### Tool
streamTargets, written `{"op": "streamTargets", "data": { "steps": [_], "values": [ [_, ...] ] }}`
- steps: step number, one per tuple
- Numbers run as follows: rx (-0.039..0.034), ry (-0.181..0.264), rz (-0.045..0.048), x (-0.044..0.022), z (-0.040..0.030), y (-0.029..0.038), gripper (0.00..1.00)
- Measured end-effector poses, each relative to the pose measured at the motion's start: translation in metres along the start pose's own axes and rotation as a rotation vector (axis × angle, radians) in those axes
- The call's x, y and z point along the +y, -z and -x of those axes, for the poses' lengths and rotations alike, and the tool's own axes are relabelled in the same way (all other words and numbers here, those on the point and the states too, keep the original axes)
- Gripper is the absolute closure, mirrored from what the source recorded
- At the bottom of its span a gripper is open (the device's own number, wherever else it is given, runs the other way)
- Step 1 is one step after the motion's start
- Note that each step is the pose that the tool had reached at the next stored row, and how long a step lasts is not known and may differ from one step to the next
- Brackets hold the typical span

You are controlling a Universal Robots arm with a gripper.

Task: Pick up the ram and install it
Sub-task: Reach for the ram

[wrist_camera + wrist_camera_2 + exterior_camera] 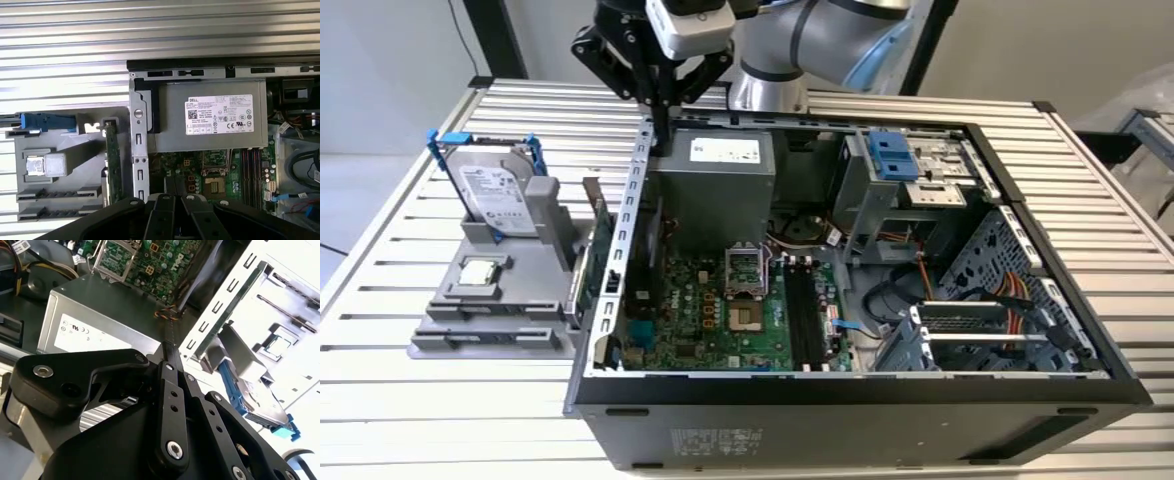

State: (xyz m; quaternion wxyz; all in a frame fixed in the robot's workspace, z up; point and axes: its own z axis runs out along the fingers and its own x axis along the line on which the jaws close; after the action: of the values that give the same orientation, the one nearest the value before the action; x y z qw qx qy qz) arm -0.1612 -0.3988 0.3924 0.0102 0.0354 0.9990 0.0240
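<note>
My gripper point(169, 347) — matt black, shiny screws point(174, 450). PSU point(172, 125) — dull grey sheet metal w/ paper label point(220, 115). The table point(60, 40): ribbed bright metal.

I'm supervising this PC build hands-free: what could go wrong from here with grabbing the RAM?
The RAM stick sits in a long holder on the grey tray, so the tool might clip that holder. The tool looks shut; lowered like that it could strike the stick's top edge.
</note>
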Motion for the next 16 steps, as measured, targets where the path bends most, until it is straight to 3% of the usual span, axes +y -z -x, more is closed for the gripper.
{"op": "streamTargets", "data": {
  "steps": [16],
  "values": [
    [0.0001,0.000,0.0000,-0.0013,-0.0179,0.0002,1.00]
  ]
}}
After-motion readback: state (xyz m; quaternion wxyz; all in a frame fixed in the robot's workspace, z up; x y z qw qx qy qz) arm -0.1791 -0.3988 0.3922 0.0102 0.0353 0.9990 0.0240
